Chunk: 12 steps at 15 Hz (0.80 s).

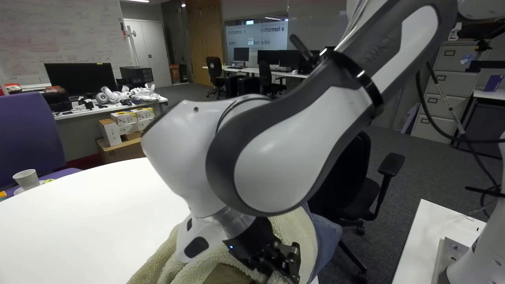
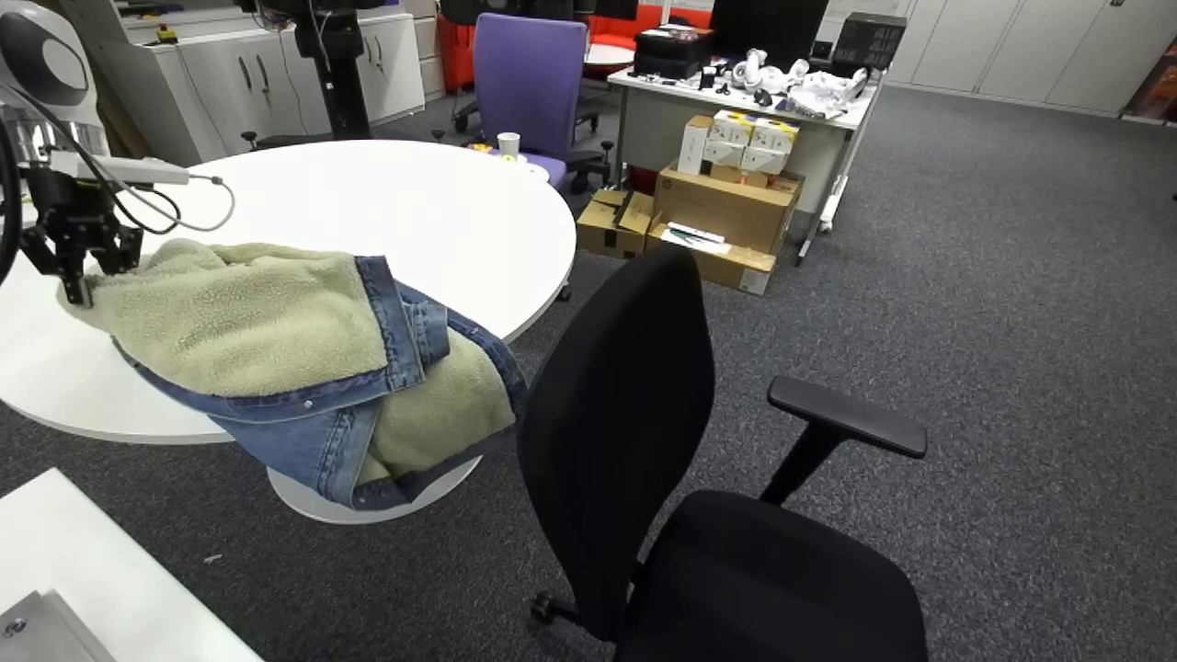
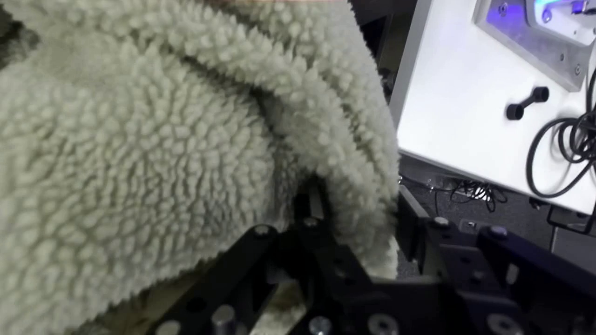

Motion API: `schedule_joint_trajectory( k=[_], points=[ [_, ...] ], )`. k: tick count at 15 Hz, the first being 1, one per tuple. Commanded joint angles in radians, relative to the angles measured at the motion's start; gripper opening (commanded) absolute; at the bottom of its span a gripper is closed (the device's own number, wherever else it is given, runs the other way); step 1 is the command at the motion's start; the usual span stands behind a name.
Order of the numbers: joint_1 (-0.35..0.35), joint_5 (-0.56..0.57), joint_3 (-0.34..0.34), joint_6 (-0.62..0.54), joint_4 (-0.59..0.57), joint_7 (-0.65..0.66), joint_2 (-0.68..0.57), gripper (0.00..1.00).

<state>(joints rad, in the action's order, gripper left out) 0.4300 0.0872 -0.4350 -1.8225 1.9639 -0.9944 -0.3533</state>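
Observation:
A blue denim jacket with cream fleece lining [image 2: 248, 322] lies spread over the round white table [image 2: 460, 211], its far part hanging past the edge. My gripper [image 2: 99, 276] is low at the jacket's end on the table, fingers pointing down at the fleece. In the wrist view the gripper [image 3: 361, 214] has its jaws apart, with a fold of fleece [image 3: 354, 186] between them. One finger [image 3: 316, 202] presses into the pile; the fold's border comes close to the opposite finger [image 3: 409, 228], and contact there is unclear. The arm partly covers the jacket in an exterior view [image 1: 300, 228].
A black office chair [image 2: 616, 432] stands beside the hanging jacket. A white side table [image 2: 110, 570] bears the robot's base plate. Behind the round table is a purple chair [image 2: 529, 83] with a white cup [image 2: 508, 143] near it. Cables [image 3: 577, 135] lie near the base.

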Motion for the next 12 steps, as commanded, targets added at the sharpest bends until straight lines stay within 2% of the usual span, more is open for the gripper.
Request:
schedule_joint_trajectory(
  k=[1, 4, 5, 9, 12],
  points=[
    [0.019, -0.036, -0.016, -0.035, -0.133, 0.106, -0.008, 0.75],
    [0.078, 0.024, -0.007, -0.088, -0.273, 0.267, -0.065, 0.96],
    [0.097, 0.036, 0.0, -0.092, -0.321, 0.339, -0.091, 0.99],
    [0.173, 0.138, 0.039, -0.136, -0.454, 0.604, -0.2, 1.0],
    [0.228, 0.204, 0.098, -0.176, -0.516, 0.772, -0.265, 1.0]
  ],
)
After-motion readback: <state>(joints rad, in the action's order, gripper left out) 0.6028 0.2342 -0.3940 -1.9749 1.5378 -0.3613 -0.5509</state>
